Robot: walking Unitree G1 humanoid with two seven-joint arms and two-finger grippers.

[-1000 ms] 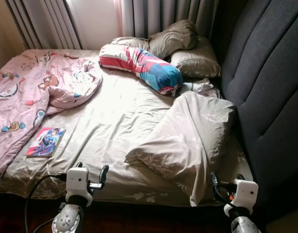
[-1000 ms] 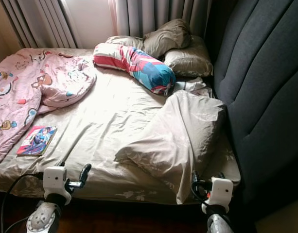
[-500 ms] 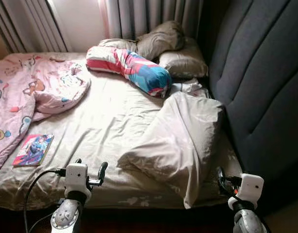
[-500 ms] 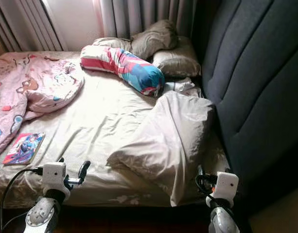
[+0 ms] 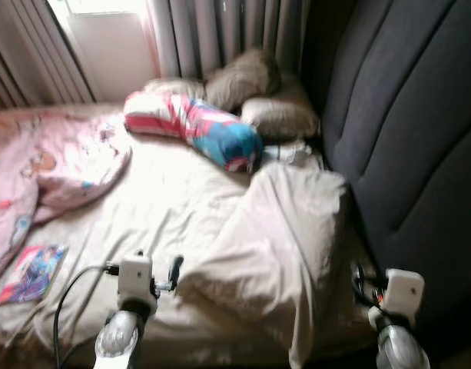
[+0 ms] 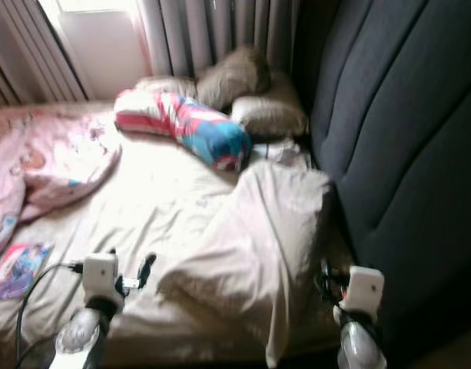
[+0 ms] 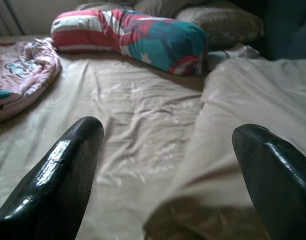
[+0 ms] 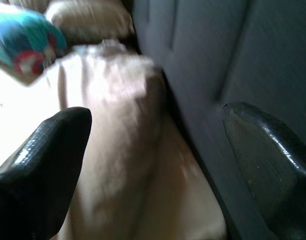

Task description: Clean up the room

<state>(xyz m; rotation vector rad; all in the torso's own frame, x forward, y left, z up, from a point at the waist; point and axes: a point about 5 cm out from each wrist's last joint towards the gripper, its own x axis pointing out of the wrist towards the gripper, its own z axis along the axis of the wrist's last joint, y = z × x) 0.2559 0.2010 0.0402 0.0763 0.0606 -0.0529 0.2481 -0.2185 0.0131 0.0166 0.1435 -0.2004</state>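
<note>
An unmade bed with a beige sheet lies before me. On it rest a big beige pillow, a red, white and blue bolster, a crumpled pink blanket and a colourful book near the front left edge. My left gripper is open and empty over the front edge, level with the sheet and the big pillow's corner. My right gripper is open and empty too, between the big pillow and the dark headboard.
Two brown pillows are piled at the far end, under grey curtains and a bright window. The padded dark headboard walls off the right side. A black cable loops from my left wrist. The picture is blurred.
The whole picture has shifted and blurred, so the camera has moved closer and turned a little right. Nothing on the bed has moved. Both grippers stay open and empty.
</note>
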